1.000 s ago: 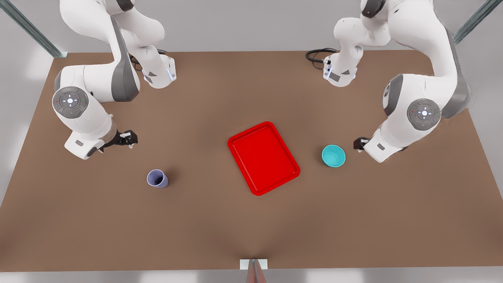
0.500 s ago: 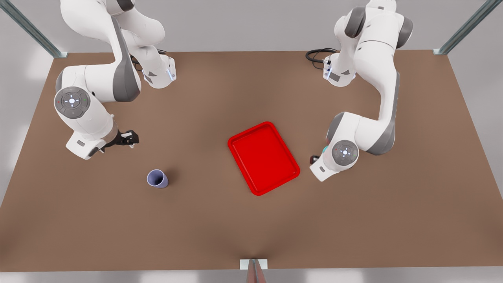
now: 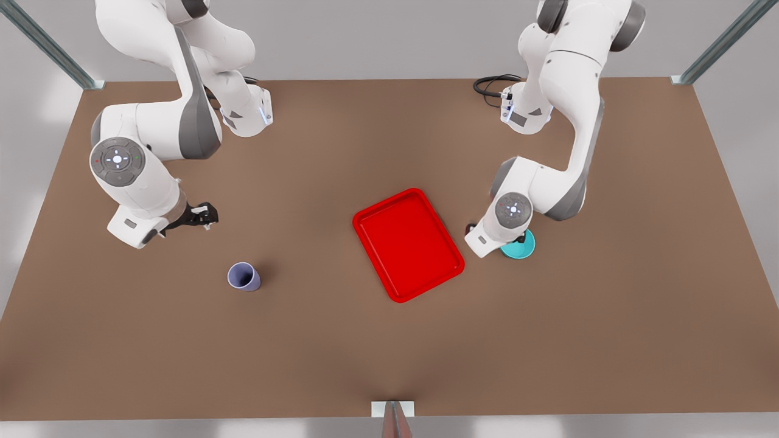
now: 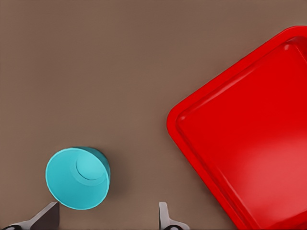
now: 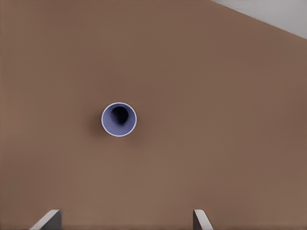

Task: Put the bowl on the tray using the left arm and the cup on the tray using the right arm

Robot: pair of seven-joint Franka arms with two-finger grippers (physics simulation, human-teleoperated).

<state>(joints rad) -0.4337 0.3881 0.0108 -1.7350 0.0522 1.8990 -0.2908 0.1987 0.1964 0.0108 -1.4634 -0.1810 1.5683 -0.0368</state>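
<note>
The teal bowl (image 3: pixel 521 248) stands on the brown table just to the front view's right of the red tray (image 3: pixel 408 243), partly covered by my left arm. My left gripper (image 3: pixel 470 230) hovers over the gap between bowl and tray, open. In the left wrist view the bowl (image 4: pixel 77 178) lies beside one fingertip of the left gripper (image 4: pixel 105 218), and the tray (image 4: pixel 249 143) is off to the other side. The lavender cup (image 3: pixel 243 277) stands upright at the front view's left. My right gripper (image 3: pixel 207 216) is open, above and behind it. The right wrist view looks down on the cup (image 5: pixel 119 119), ahead of the right gripper (image 5: pixel 124 219).
Both arm bases (image 3: pixel 246 112) (image 3: pixel 524 112) sit at the back of the table, with a black cable (image 3: pixel 490 85) by the one on the front view's right. Metal frame posts (image 3: pixel 45 42) rise at the back corners. Bare table surrounds the tray.
My left arm has swung in from the front view's right and now hangs over the bowl's tray side. My right arm has shifted only slightly toward the cup.
</note>
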